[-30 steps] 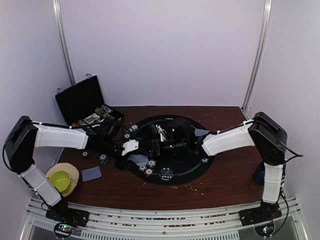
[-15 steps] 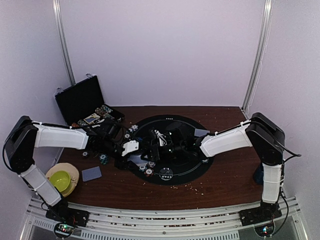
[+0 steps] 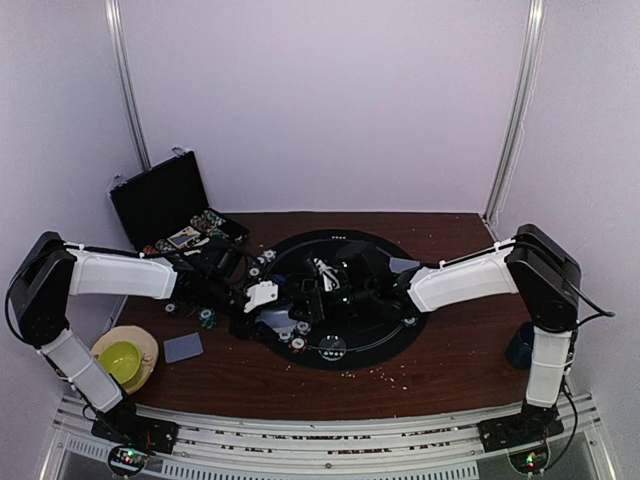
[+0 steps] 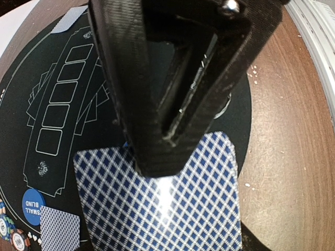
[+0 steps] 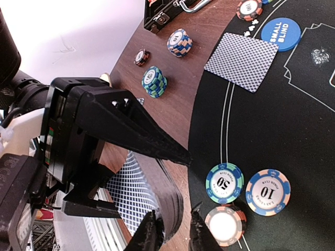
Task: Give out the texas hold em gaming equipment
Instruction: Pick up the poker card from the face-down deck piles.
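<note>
I see my left gripper [image 4: 162, 151] pinching a thick deck of blue-backed playing cards [image 4: 172, 209] over the black mat [image 4: 21, 157] at its 8 o'clock edge, while my right gripper [image 5: 175, 232] hangs just beside it, fingers narrowly apart.

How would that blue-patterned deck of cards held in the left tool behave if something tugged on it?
Probably not very floppy: the deck looks thick, though in the right wrist view its edge seems to bow. Likely slippery, since its back shows a bright glare. Probably not very light for its area, so a slight tug might not shift it.
</note>
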Controlling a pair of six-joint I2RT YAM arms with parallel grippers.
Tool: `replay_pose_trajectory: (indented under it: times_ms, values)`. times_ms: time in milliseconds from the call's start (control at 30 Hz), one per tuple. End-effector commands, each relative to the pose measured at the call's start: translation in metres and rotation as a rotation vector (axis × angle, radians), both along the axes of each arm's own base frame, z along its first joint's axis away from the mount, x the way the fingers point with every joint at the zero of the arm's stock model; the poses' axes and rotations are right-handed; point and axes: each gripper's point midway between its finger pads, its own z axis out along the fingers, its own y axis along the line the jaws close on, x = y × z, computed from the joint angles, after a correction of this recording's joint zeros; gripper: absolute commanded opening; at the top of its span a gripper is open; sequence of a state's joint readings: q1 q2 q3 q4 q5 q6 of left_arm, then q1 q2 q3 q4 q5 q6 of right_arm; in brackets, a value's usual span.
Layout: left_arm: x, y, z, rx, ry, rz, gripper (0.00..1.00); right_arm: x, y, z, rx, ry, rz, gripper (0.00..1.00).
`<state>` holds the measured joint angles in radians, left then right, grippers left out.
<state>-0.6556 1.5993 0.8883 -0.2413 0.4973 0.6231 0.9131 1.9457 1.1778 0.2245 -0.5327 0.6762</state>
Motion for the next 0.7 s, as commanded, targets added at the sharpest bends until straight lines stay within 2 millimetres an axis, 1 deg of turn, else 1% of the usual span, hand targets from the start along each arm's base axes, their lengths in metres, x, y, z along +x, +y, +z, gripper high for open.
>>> replay_pose_trajectory:
  times_ms: [0,133,167,233,267,400,467,567,667]
  values:
    - [0.003,-0.007,0.01,-0.042,-0.03,-0.018,0.52,0.004,-0.014,-0.009,-0.06,-0.01,-0.037,0.2]
    - [0.009,-0.007,0.01,-0.037,-0.036,0.006,0.52,0.002,-0.007,-0.007,-0.034,0.0,-0.004,0.2]
    - [0.009,-0.007,0.009,-0.036,-0.036,0.009,0.52,0.0,-0.003,-0.006,-0.017,0.007,0.015,0.22]
    - [0.01,-0.007,0.009,-0.035,-0.036,0.014,0.52,-0.003,0.006,-0.001,0.018,0.022,0.05,0.32]
    - [0.01,-0.007,0.01,-0.035,-0.039,0.015,0.51,-0.002,0.009,0.0,0.025,0.025,0.057,0.35]
    - [0.01,-0.007,0.011,-0.037,-0.044,0.015,0.51,0.003,0.017,-0.003,0.025,0.032,0.057,0.39]
    - [0.01,-0.007,0.011,-0.037,-0.044,0.015,0.51,0.005,0.02,-0.006,0.024,0.036,0.059,0.39]
    - [0.009,-0.007,0.011,-0.041,-0.045,0.011,0.51,0.006,0.025,-0.003,0.054,0.042,0.065,0.4]
    - [0.008,-0.007,0.014,-0.049,-0.05,0.007,0.51,0.009,0.027,-0.006,0.066,0.067,0.064,0.42]
